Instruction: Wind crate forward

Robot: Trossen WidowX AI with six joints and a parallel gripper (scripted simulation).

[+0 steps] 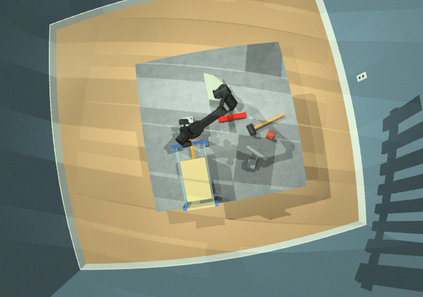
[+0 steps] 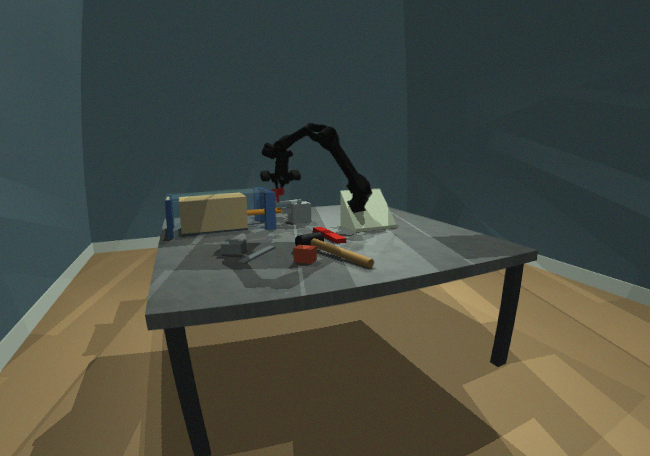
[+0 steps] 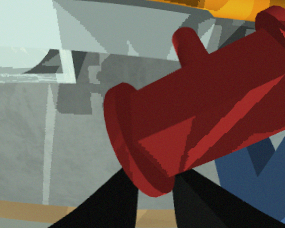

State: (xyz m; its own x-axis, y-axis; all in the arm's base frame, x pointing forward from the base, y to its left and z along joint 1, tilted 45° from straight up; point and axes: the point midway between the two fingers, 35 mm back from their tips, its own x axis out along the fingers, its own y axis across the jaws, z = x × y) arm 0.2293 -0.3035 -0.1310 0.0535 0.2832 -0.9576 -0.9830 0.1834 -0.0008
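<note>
While the top view hides it, the wrist view shows the pincer (image 1: pixel 187 141) (image 2: pixel 279 186) (image 3: pixel 156 173) gripping a red spool-shaped piece (image 2: pixel 277 191) (image 3: pixel 205 105).

In the top view, you have open bench (image 1: pixel 170 90) (image 2: pixel 433 241) at the upper left. At centre left, the winch (image 1: pixel 188 120) (image 2: pixel 298 211) and the blue steel frame (image 1: pixel 202 142) (image 2: pixel 273 209) crowd your fingers (image 2: pixel 279 186) on either side. Clear panels (image 1: pixel 209 171) (image 2: pixel 213 193) block your way down to the crate (image 1: pixel 196 179) (image 2: pixel 213 213). Right of centre, the hammer (image 1: pixel 267 122) (image 2: pixel 337 250) and red bar (image 1: pixel 231 116) (image 2: pixel 329 234) obstruct a low sweep.
</note>
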